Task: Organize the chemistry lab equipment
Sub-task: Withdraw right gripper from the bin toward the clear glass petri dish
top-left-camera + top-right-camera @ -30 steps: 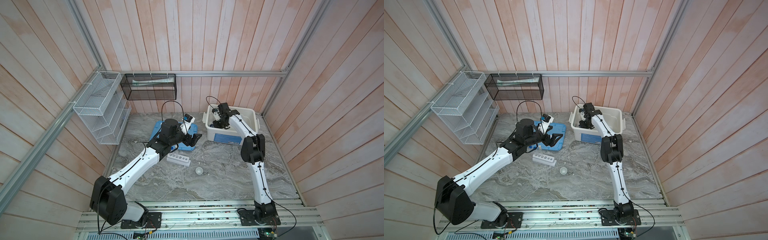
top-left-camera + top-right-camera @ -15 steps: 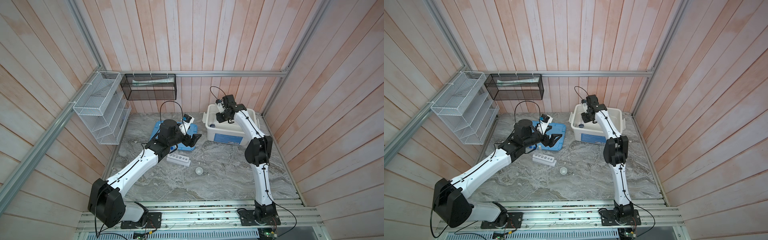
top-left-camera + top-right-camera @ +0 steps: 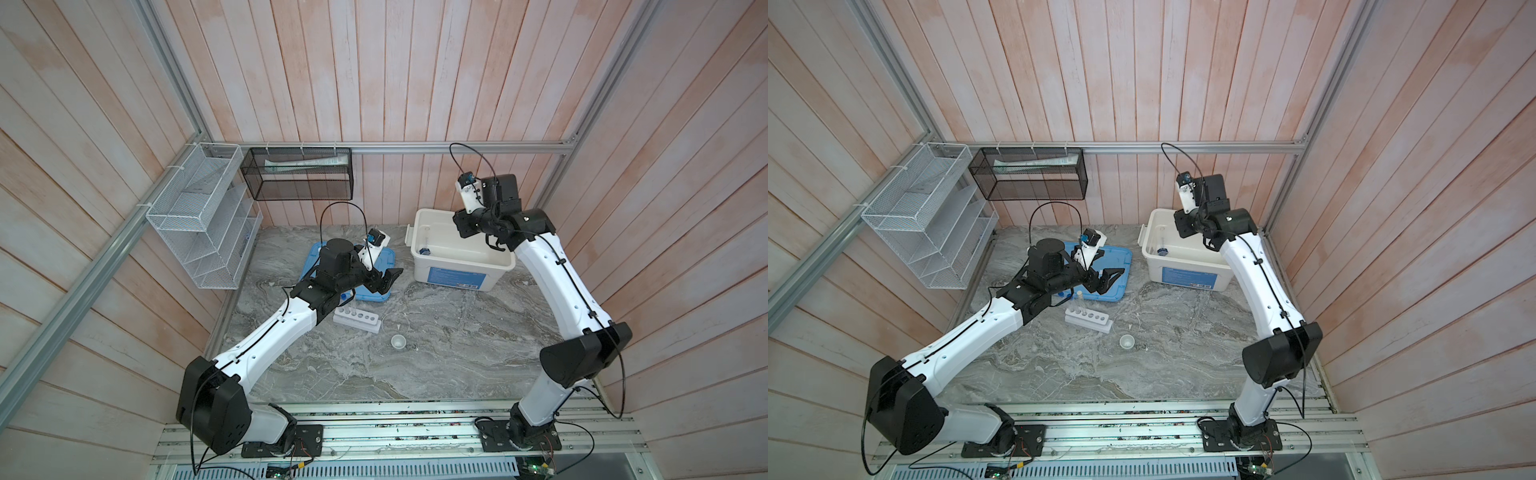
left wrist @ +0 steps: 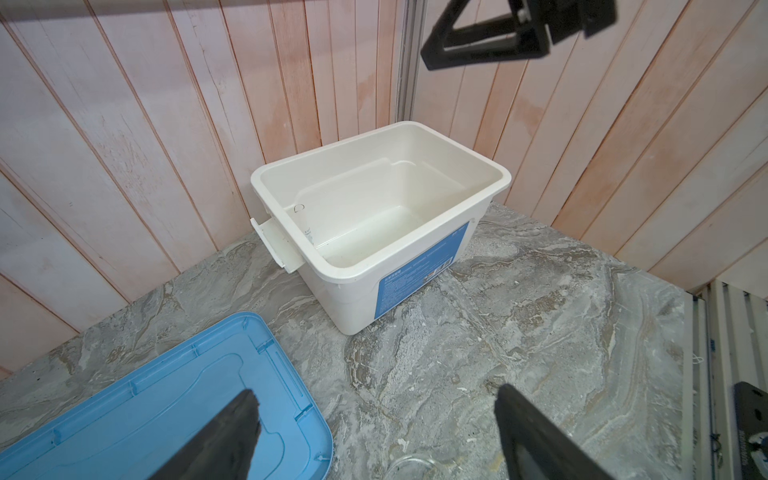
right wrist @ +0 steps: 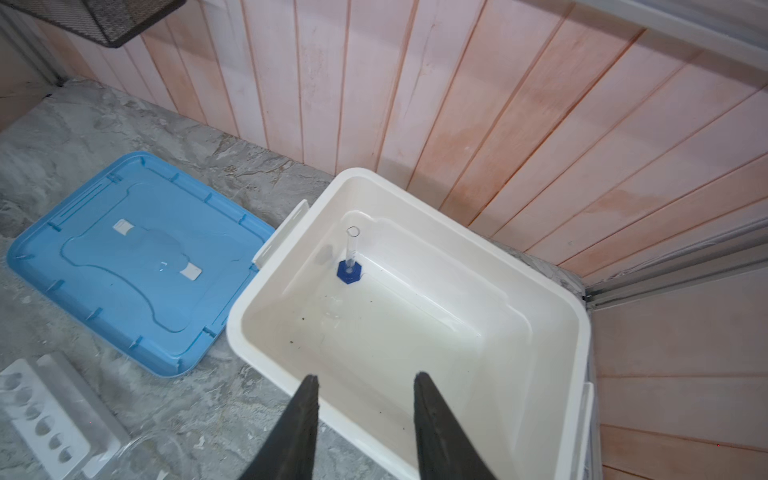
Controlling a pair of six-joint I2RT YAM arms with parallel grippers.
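Task status: partly complete. The blue hexagonal-based clear cylinder [image 5: 350,266] stands upright inside the open white plastic bin [image 5: 436,332], close to the bin wall that faces the blue plastic lid [image 5: 124,266]. This item appears stowed. The lid lies flat on the grey marbled tabletop [image 3: 415,365], just beside the bin. The right gripper [image 5: 366,378] hangs above the bin with its jaws apart and nothing between them. The left gripper [image 4: 376,399] hovers over the lid edge with its jaws spread wide, also empty. The white six-hole rack [image 3: 357,322] and the small white round dish [image 3: 398,341] rest on the tabletop, well apart from the bin. At least two thin clear tubes appear to stand in the rack. Blue caps [image 3: 1064,295] show just beside the rack, partly hidden by the left arm, and their number cannot be determined. Remaining work, as judged: seat the loose tubes, stow the rack and dish, and possibly refit the lid.
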